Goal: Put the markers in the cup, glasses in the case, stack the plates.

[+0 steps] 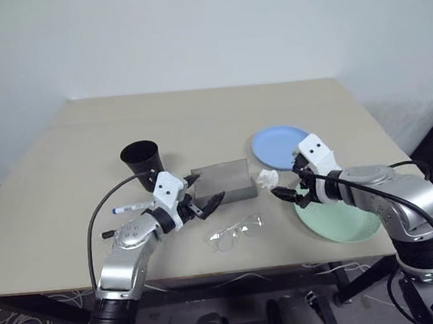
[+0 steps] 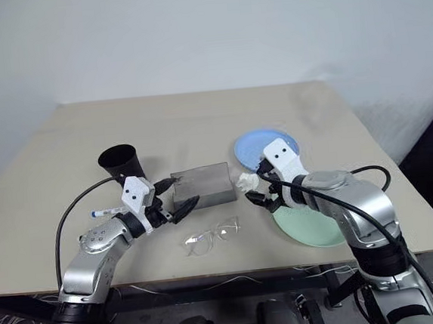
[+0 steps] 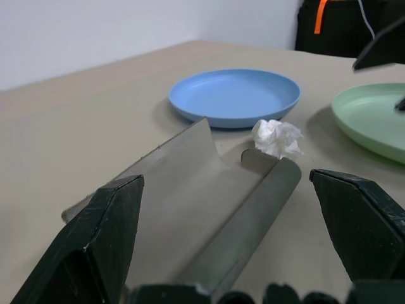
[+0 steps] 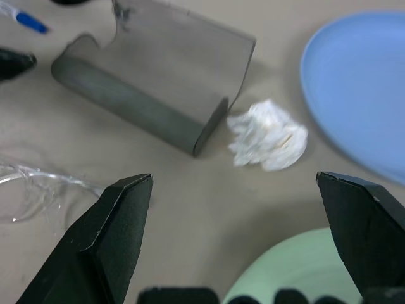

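Note:
The black cup [image 1: 141, 159] stands upright at the table's left. A white marker with a blue cap [image 1: 129, 208] lies in front of it, partly behind my left arm. The grey case [image 1: 222, 181] lies at the centre, with the clear glasses [image 1: 235, 232] nearer the front edge. To the right are the light blue plate [image 1: 280, 147] and, closer to me, the mint green plate [image 1: 343, 223], side by side. My left gripper [image 1: 202, 191] is open, pointing at the case's left end [image 3: 209, 190]. My right gripper [image 1: 290, 182] hangs open above the green plate's left rim [image 4: 297, 266].
A crumpled white paper wad [image 1: 268, 178] lies between the case and the blue plate, just ahead of my right gripper's fingers. The table's front edge runs close in front of the glasses. The wide far half of the tabletop [image 1: 197, 110] is bare.

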{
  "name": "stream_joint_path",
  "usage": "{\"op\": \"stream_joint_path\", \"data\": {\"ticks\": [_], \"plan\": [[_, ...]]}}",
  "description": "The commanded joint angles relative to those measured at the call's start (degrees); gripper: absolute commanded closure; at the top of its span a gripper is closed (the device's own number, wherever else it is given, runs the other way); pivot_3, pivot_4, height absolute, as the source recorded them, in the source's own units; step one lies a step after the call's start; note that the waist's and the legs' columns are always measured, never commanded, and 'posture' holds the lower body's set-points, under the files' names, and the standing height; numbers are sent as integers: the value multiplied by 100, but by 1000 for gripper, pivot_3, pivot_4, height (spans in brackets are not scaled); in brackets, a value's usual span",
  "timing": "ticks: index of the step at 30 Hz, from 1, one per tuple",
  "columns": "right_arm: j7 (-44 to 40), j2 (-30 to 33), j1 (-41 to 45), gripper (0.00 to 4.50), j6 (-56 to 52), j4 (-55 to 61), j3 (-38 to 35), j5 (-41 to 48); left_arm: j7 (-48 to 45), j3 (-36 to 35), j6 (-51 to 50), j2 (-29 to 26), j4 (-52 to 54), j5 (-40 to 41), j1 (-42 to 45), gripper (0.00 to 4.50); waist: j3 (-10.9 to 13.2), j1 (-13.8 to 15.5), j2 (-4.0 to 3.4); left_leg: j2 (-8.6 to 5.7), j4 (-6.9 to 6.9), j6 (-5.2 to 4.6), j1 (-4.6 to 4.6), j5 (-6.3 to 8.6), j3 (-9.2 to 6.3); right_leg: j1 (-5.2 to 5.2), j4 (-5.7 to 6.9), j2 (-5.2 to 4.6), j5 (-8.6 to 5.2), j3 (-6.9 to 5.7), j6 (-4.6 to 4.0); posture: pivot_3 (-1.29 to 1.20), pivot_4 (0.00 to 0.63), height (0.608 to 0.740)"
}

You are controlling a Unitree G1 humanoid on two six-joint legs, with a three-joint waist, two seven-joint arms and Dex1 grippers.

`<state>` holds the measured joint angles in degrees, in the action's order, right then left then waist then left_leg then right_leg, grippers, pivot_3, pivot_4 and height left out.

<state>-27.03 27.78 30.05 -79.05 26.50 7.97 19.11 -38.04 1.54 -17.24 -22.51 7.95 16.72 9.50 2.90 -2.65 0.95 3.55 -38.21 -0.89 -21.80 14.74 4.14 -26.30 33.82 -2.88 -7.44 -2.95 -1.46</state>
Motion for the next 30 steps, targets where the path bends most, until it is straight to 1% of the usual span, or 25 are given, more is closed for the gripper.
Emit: {"op": "stream_joint_path", "data": {"ticks": [1,6,14,23,30], "plan": [[276,4,204,14,-293,78,3,-69,-157,-5,32,13,197,182,89,0,0,0,0,0,0,0,-1,0,0,-1,0,0,0,0,0,0,0,740],[580,-62,241,14,-673,-25,55,-192,-377,49,-4,22,395,376,43,0,0,0,0,0,0,0,-3,0,-2,-1,-1,0,0,-1,0,0,0,740],[911,-68,63,14,-1062,117,69,-273,-610,432,-81,137,710,515,-51,0,0,-1,0,0,0,0,-2,0,-2,-1,-1,0,0,-1,0,0,0,740],[1002,52,-144,14,-1228,379,251,-193,-597,548,-77,123,631,431,-18,0,0,-1,0,1,0,1,-2,0,-6,-2,-2,0,0,-4,0,0,0,740],[889,357,-363,14,-1243,658,478,-102,-604,584,-78,59,615,404,-40,0,1,-1,0,1,0,1,-6,1,-7,-4,-8,-2,-1,-6,1,0,0,740]]}}
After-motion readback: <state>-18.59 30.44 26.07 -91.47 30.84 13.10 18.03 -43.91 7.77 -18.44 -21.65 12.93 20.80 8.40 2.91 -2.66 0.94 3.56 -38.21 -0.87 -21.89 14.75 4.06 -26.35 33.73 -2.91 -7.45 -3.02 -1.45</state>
